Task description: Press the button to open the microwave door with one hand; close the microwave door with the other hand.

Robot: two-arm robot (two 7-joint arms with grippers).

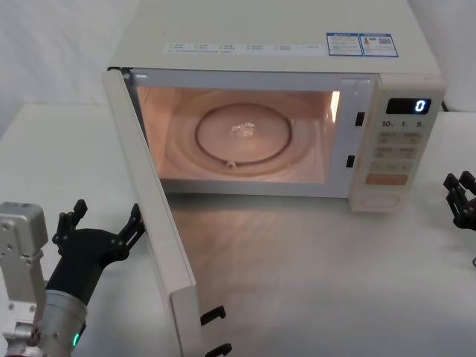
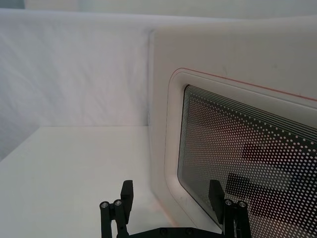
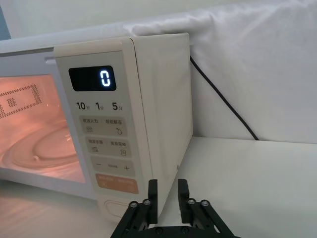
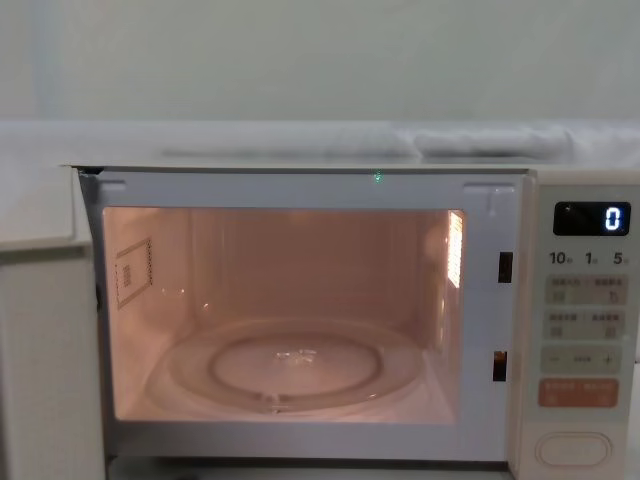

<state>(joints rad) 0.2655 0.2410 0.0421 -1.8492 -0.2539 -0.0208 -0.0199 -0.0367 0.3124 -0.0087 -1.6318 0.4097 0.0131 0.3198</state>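
Cream microwave door hangs open; our left gripper, fingers spread wide and empty, seems just outside it, ready to push.

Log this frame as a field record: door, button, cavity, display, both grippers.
door: microwave door swung wide open, hinged at the microwave's left
button: button at the bottom of the control strip, untouched
cavity: lit, glass turntable inside
display: display reads 0
left gripper: left gripper open, at the door's outer face, window close ahead
right gripper: right gripper nearly closed, off to the microwave's right, clear of the button
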